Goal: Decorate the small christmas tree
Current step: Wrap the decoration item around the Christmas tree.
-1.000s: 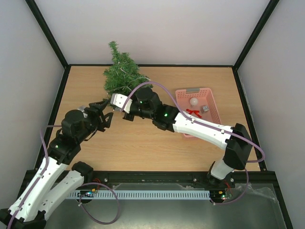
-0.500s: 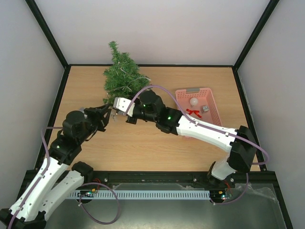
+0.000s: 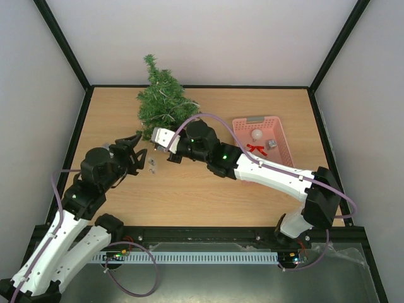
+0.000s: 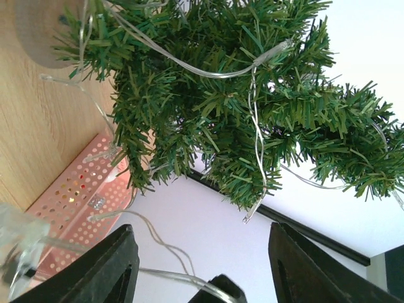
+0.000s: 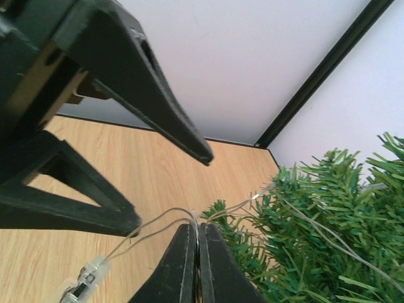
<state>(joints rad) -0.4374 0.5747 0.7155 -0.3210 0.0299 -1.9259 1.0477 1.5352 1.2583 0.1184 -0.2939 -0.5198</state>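
small christmas tree [image 4: 240, 107]: in the left wrist view, its top and right side run off the frame.
pale base [image 4: 35, 28]: cropped by the top-left corner.
light string [image 5: 158, 221]: a hair-thin clear wire that vanishes between the pressed-together tips of the right gripper [image 5: 198, 230]; its path through the branches cannot be traced.
pink basket [image 4: 69, 189]: a good part of it shows, the holes in its walls clear.
clear blur [image 4: 16, 237]: out of focus at the left edge, unidentifiable.
left gripper [image 4: 202, 230]: both fingers are cropped by the bottom edge.
grey item [image 3: 273, 144]: in the basket, too small to identify.
tabletop speck [image 3: 151, 166]: too small to tell.

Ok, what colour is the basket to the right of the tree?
The basket is pink; it shows best in the top external view.
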